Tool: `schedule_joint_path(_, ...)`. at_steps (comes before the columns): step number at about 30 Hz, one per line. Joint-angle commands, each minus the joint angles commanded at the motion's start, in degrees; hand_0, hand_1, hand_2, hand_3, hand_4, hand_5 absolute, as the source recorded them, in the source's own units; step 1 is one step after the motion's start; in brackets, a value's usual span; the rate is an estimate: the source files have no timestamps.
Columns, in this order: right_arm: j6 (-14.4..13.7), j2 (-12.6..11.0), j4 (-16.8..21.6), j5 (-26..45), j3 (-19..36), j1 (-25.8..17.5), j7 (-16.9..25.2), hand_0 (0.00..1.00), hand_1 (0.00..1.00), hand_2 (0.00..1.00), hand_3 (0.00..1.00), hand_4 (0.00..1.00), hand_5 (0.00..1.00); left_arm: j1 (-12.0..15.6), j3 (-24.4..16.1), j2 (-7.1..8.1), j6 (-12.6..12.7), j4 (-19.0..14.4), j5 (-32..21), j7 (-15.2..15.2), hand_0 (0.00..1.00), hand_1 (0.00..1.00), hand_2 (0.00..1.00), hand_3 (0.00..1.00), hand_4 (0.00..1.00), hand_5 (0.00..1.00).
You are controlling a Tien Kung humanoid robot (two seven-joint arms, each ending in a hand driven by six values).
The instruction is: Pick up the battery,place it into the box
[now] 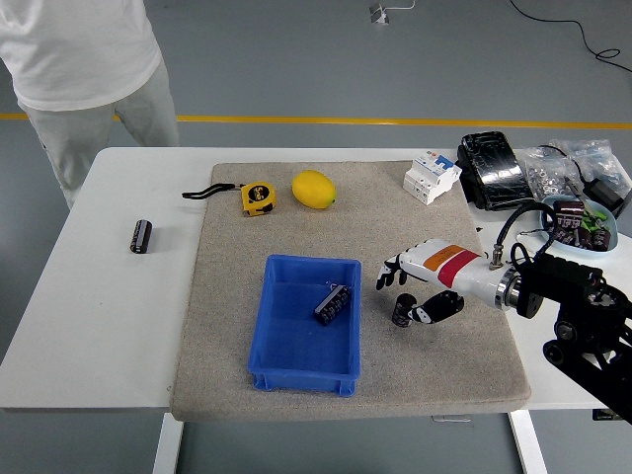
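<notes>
One battery [333,302] lies in the blue box [302,365]. Another [402,310] stands on the mat beside the right hand [420,286], whose spread fingers hold nothing. Small, rigid and smooth, it probably suits a pinch across its sides.

White table [118,326] on a grey floor [296,59] crossed by a yellow line [316,120]
</notes>
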Motion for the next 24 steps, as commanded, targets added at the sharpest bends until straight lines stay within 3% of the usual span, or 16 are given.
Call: schedule_joint_path(24,-2.2,2.5,-5.6,2.0,-3.0,-0.2,1.9,0.502,0.503,0.599,0.614,0.744,0.023,0.2,-1.4,-0.17,0.1,-0.2,2.3,1.1,0.759,0.684,0.703,0.631,0.701,0.601)
